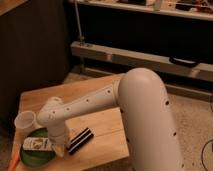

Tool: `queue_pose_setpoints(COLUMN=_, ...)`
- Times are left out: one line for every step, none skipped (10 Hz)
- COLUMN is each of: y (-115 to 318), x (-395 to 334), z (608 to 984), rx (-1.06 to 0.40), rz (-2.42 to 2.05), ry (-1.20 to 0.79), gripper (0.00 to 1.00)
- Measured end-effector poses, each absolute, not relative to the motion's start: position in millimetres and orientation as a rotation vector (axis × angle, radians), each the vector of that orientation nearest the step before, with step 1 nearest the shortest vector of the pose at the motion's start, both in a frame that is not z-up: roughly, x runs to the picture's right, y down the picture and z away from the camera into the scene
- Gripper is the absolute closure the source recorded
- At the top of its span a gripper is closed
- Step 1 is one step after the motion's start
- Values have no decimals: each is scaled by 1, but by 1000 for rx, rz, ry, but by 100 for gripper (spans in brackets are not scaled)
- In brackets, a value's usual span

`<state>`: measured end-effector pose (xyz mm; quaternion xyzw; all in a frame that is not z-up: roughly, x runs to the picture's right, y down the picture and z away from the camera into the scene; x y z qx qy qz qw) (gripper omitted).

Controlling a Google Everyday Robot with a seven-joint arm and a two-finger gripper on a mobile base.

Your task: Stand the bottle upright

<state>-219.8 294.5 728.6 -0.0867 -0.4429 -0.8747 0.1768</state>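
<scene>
The bottle (38, 144) is small and whitish with a marked label. It lies on its side on a green plate (36, 157) at the front left corner of the wooden table (107, 127). My white arm reaches from the right across the table and bends down at the wrist. My gripper (59, 147) hangs low over the table, right beside the bottle's right end, at the plate's edge. The arm's wrist hides part of the gripper.
A translucent plastic cup (25, 120) stands just behind the plate at the table's left edge. A flat black bar with white stripes (80, 140) lies right of the gripper. An orange object (14, 161) pokes out at the front left corner. A dark cabinet and a metal shelf stand behind the table.
</scene>
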Motion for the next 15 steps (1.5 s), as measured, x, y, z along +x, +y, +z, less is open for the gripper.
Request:
queue_pose_setpoints(y=295, x=-220, z=728, rx=-246, rz=-2474, ry=-1259, gripper=65)
queue_pose_setpoints(y=295, x=-221, z=728, rx=-244, rz=-2474, ry=-1258, gripper=65)
queue_pose_setpoints(y=292, x=-219, z=729, rx=-232, rz=-2470, ry=-1245, gripper=65)
queue_pose_setpoints(y=285, x=-214, z=729, rx=-217, rz=-2472, ry=-1234, gripper=65)
queue_pose_setpoints(y=282, x=-211, z=726, rx=-211, rz=-2475, ry=-1227, gripper=65)
queue_pose_setpoints(y=281, x=-209, z=717, rx=-202, rz=-2477, ry=-1218, gripper=65)
queue_pose_setpoints(y=278, x=-207, z=703, rx=-189, rz=-2474, ry=-1203, gripper=65)
queue_pose_setpoints(y=271, x=-203, z=688, rx=-171, rz=-2468, ry=-1186, gripper=65)
queue_pose_setpoints(y=259, x=-198, z=674, rx=-154, rz=-2461, ry=-1162, gripper=65)
queue_pose_setpoints(y=244, x=-191, z=662, rx=-143, rz=-2466, ry=-1142, gripper=65)
queue_pose_setpoints(y=225, x=-183, z=651, rx=-134, rz=-2472, ry=-1122, gripper=65)
queue_pose_setpoints(y=206, x=-176, z=641, rx=-129, rz=-2474, ry=-1104, gripper=65)
queue_pose_setpoints(y=190, x=-171, z=637, rx=-124, rz=-2476, ry=-1092, gripper=65)
queue_pose_setpoints(y=164, x=-164, z=639, rx=-116, rz=-2470, ry=-1085, gripper=65)
queue_pose_setpoints(y=151, x=-161, z=639, rx=-111, rz=-2465, ry=-1081, gripper=65)
